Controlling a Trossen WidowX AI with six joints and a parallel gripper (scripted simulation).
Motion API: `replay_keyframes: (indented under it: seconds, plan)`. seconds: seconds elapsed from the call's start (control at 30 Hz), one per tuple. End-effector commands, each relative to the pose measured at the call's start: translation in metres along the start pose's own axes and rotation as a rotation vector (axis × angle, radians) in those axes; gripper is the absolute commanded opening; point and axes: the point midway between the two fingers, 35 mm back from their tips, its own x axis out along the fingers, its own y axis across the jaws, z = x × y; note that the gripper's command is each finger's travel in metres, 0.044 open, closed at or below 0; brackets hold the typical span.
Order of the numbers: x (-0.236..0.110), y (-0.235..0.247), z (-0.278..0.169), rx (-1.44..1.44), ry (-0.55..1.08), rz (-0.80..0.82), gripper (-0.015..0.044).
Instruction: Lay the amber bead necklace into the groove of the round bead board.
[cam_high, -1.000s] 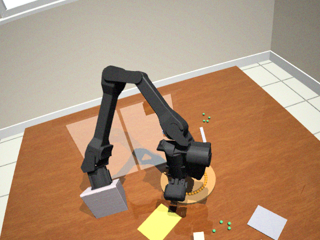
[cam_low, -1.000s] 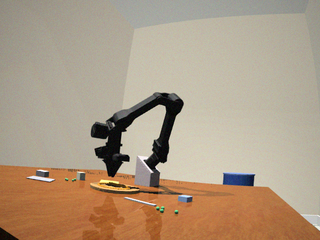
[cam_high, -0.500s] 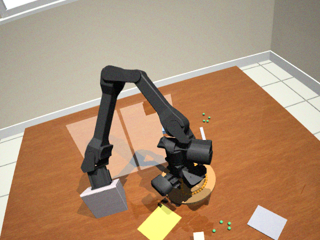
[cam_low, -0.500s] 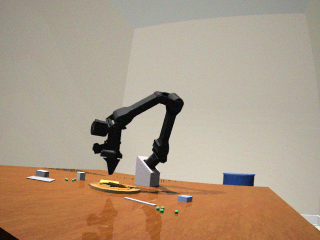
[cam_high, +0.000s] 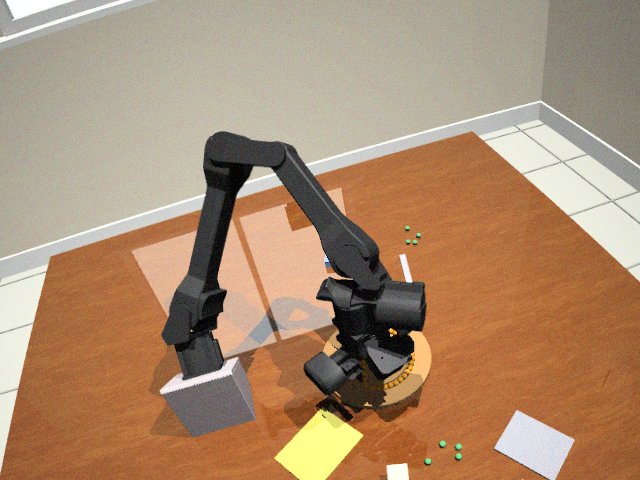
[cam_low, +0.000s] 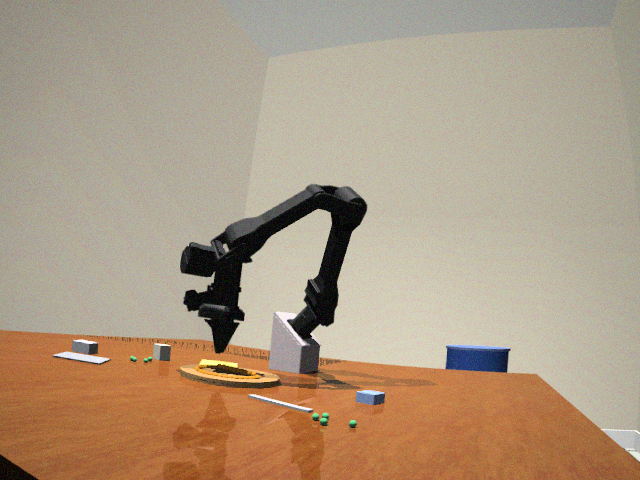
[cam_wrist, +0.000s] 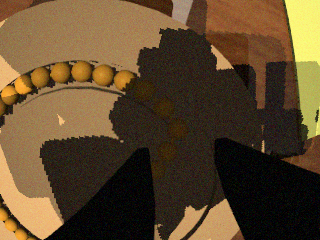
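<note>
The round bead board (cam_high: 424, 364) (cam_low: 268, 382) (cam_wrist: 105, 27) lies on the table under the arm. The amber bead necklace (cam_high: 401, 381) (cam_wrist: 81, 71) lies on it. In the wrist view its upper run curves along the groove's edge lines, then bends inward between the fingers in shadow. At lower right the groove's dark line carries on with no beads on it. More beads show at lower left; the rest is hidden by the fingers. My gripper (cam_low: 220, 351) (cam_wrist: 184, 145) is above the board, pointing down, partly open and empty. Its fingertips are hidden in the top view.
A yellow sheet (cam_high: 320, 446) (cam_wrist: 306, 30) lies beside the board. Green beads (cam_high: 442, 443) (cam_low: 324, 421) lie in two groups. A pale stick (cam_high: 405, 268) (cam_low: 279, 403), a blue block (cam_low: 370, 397), a pale block (cam_high: 397, 472) (cam_low: 161, 352) and a grey sheet (cam_high: 535, 444) (cam_low: 81, 358) lie farther out.
</note>
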Motion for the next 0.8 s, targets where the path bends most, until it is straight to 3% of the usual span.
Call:
replay_keyframes:
  seconds: [0.0, 0.67, 0.77]
  plan:
    - [0.005, 0.000, 0.000, 0.003, 0.002, 0.000, 0.0120]
    - [0.031, -0.002, -0.003, 0.010, 0.010, -0.003, 0.0120]
    - [0.029, -0.001, -0.002, 0.006, 0.005, -0.006, 0.0041]
